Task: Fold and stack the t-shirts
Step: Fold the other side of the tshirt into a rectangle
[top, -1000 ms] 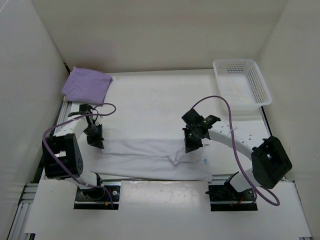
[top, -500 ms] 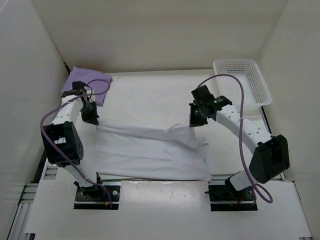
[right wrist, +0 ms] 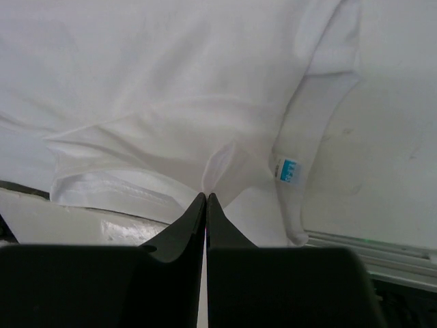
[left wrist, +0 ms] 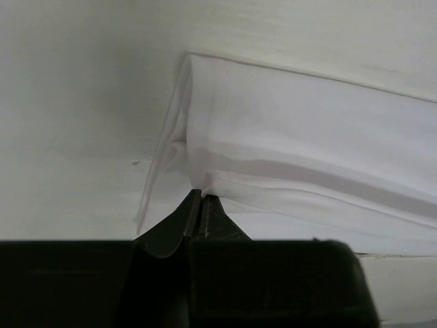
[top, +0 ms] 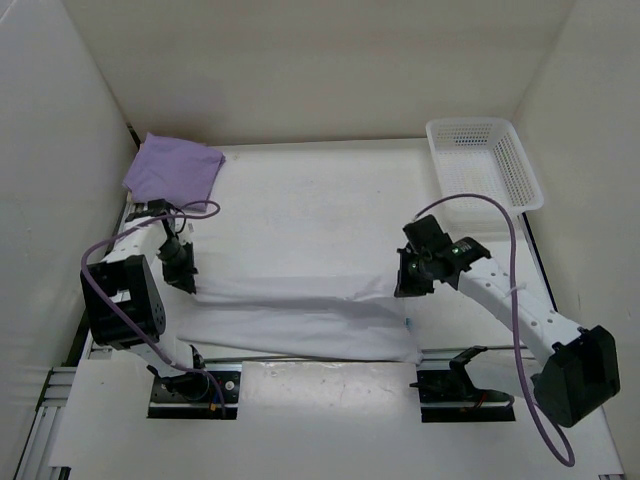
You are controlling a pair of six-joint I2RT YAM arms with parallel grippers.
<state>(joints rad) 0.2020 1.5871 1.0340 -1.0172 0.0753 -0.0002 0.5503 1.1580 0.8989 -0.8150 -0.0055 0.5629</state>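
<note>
The white t-shirt [top: 300, 322] lies spread along the table's front, with a straight fold line along its far edge. My left gripper [top: 184, 276] is shut on the shirt's left far corner, and the left wrist view shows the cloth [left wrist: 307, 116] pinched at the tips of that gripper [left wrist: 201, 195]. My right gripper [top: 408, 282] is shut on a raised fold at the right far corner. In the right wrist view this gripper [right wrist: 206, 196] holds a tuck of white cloth [right wrist: 150, 89] beside the blue neck label [right wrist: 289, 169]. A lavender t-shirt [top: 172, 168] lies folded at the back left.
A white perforated basket [top: 485, 165] stands at the back right against the wall. White walls close in the table on three sides. The arm bases [top: 195, 385] sit at the near edge, just in front of the shirt.
Both grippers carried the shirt's edge toward the back, then brought it forward and down again. The far edge now lies straighter, and the right gripper sits further right.
</note>
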